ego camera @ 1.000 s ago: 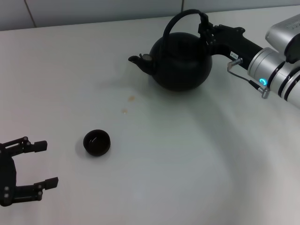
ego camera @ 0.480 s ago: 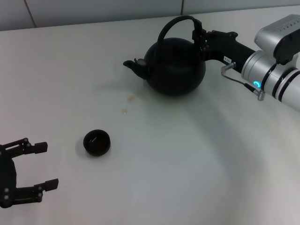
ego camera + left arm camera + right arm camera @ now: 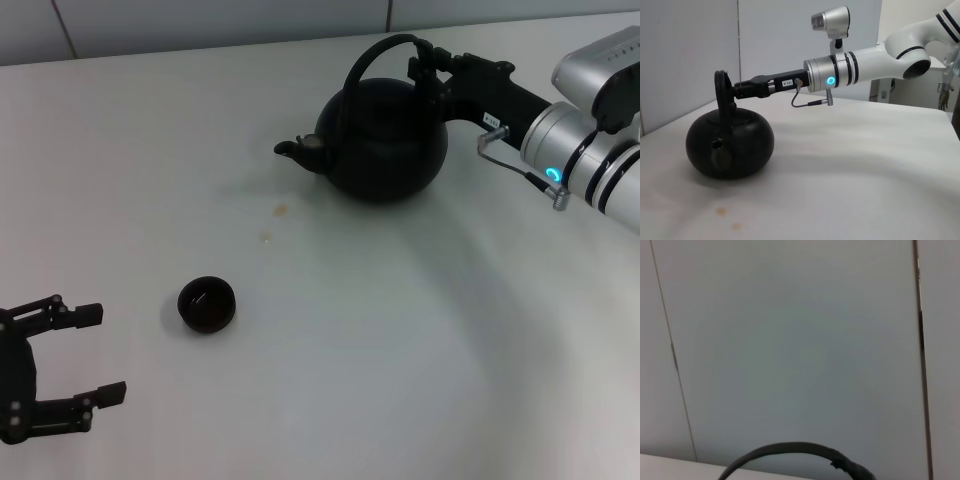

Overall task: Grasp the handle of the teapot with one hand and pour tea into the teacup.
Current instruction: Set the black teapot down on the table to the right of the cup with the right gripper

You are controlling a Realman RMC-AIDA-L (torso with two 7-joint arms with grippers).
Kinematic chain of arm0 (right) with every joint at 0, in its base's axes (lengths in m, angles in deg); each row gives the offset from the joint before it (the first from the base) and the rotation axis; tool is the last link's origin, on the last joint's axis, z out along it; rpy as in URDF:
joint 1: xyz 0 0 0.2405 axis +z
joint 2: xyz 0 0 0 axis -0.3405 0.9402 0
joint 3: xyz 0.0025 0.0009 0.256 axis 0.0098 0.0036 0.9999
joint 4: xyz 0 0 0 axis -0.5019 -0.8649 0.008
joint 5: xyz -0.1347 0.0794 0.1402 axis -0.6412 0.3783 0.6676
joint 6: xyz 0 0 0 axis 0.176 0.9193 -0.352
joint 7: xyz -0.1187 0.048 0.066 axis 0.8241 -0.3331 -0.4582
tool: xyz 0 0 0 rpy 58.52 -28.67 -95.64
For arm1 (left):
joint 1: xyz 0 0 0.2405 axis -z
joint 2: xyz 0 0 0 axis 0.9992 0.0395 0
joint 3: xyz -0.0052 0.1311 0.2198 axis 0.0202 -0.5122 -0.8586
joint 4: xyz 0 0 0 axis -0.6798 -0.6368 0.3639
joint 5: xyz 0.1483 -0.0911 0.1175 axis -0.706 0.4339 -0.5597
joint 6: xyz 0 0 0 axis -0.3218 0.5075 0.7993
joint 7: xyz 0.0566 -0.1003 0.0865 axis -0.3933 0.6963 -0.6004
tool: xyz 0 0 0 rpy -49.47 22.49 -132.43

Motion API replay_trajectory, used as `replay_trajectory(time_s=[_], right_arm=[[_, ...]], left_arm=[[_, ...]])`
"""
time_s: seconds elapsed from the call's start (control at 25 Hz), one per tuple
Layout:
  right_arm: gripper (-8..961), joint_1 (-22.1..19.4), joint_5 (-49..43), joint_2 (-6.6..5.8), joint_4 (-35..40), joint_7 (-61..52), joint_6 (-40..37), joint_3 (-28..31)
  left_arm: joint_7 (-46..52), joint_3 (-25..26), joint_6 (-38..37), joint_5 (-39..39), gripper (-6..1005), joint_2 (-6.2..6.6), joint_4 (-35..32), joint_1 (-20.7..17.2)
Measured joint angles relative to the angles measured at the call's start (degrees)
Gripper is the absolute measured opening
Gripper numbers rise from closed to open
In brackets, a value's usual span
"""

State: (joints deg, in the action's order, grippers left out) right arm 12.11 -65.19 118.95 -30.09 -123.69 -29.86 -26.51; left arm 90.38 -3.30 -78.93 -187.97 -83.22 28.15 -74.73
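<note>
Black teapot [image 3: 382, 140] sits at the table's far side, right gripper [image 3: 428, 68] opening to release its handle [image 3: 372, 55]. Teacup stands well apart. Left gripper [image 3: 85, 352] rests open.

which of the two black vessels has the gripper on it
The teapot, the large round one at the far side: the right gripper is at its arched handle. The tiny teacup sits alone, near the idle left gripper.
</note>
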Motion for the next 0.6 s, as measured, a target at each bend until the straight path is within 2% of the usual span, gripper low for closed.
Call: replay_trajectory(time_s=[0.12,0.4,0.6], right_arm=[[160,0.0,-0.1,0.0,0.3,0.1,-0.1,0.0],[504,-0.4,-0.1,-0.02,0.6,0.2,-0.6,0.0],[730,-4.1,-0.2,-0.06,4.0,0.2,-4.6,0.0]], left_arm=[[0.1,0.0,-0.1,0.0,837,-0.04,0.0,0.0],[0.0,0.0,-0.3,0.0,836,-0.28,-1.1,-0.6],[0.1,0.0,-0.5,0.0,837,-0.39,-1.4,-0.7]])
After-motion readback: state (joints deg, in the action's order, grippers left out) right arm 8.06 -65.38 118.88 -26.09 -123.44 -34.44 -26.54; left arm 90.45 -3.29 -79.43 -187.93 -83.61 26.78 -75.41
